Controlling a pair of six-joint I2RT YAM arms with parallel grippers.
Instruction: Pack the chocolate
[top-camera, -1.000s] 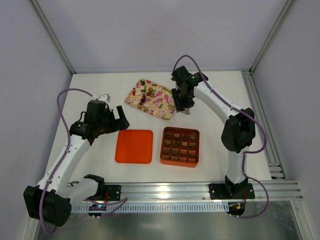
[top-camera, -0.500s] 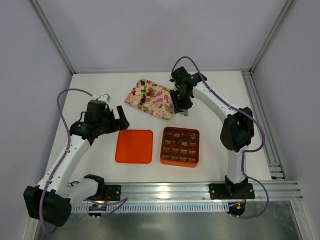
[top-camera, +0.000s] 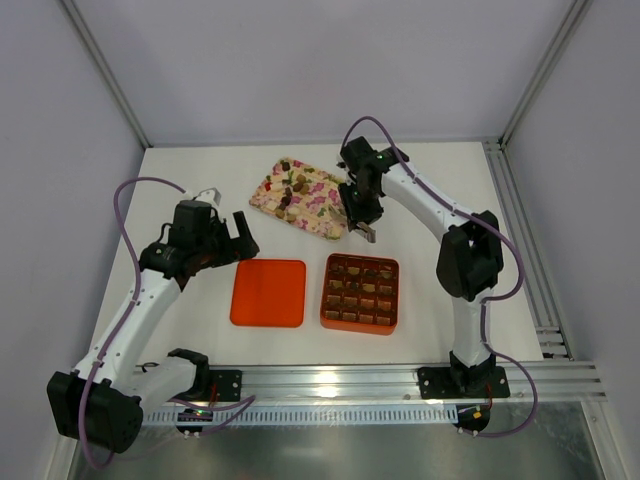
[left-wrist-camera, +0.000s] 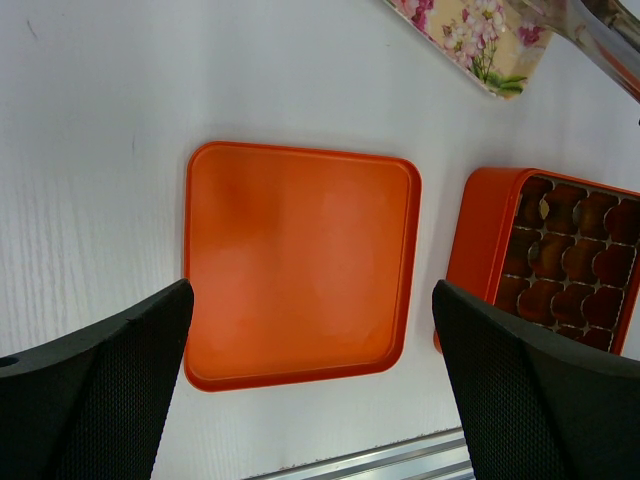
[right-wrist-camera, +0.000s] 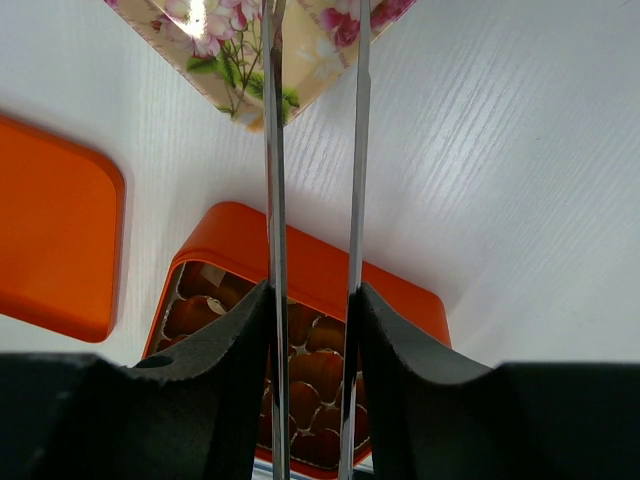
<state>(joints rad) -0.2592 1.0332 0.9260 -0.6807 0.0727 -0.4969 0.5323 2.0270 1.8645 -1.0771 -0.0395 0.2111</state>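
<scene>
Top external: chocolate (top-camera: 288, 191) on tray (top-camera: 322, 207), near R gripper (top-camera: 360, 232), not touching.

Chocolate (left-wrist-camera: 578, 260) in box (left-wrist-camera: 483, 230) — lid (left-wrist-camera: 300, 262) left

no readable text, label, brand or number shows in any view.

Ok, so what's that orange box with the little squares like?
The orange box is square with rounded corners, looks like smooth plastic, and is split into a grid of small cells. Most cells I can see hold brown chocolate. It lies flat and open on the white table, beside its lid but not touching it.
</scene>
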